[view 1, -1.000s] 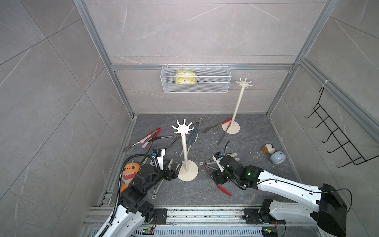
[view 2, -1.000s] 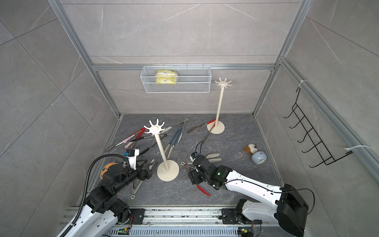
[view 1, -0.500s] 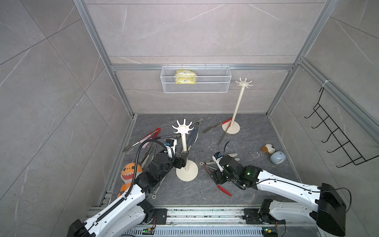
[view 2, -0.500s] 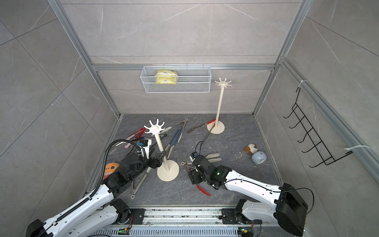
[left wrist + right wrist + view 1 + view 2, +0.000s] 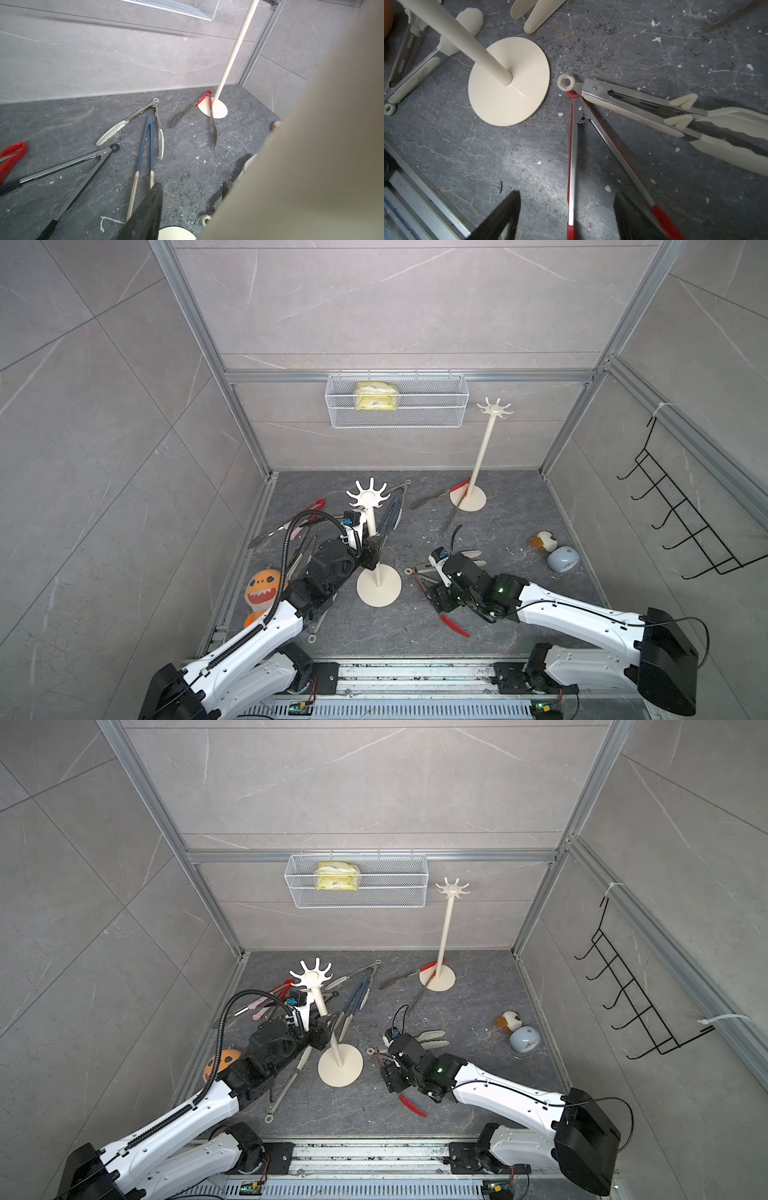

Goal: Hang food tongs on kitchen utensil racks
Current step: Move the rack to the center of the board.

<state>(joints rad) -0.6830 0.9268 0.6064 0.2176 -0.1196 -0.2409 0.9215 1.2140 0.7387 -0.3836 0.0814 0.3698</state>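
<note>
Tongs with red tips [image 5: 572,166] lie on bench [image 5: 529,155] at 3 o'clock of near rack [image 5: 380,593], under open right tool [image 5: 566,194]; left tool [image 5: 371,554] at its pole, grip unclear, may topple it.

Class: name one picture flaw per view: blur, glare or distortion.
Left wrist: rack pole, close to the lens, is a blurred cream mass. Right wrist: glare on floor, red tongs sharp. Both top views: wide-angle, frame posts splay outward.

Both top views: high at front, tilted down twd back wall [image 5: 407,323], whole scene. L wrist cam: low, faces back wall, near rack [image 5: 311,166] blurred close. R wrist cam: close, looks down on floor [image 5: 529,166]. All share near rack.
</note>
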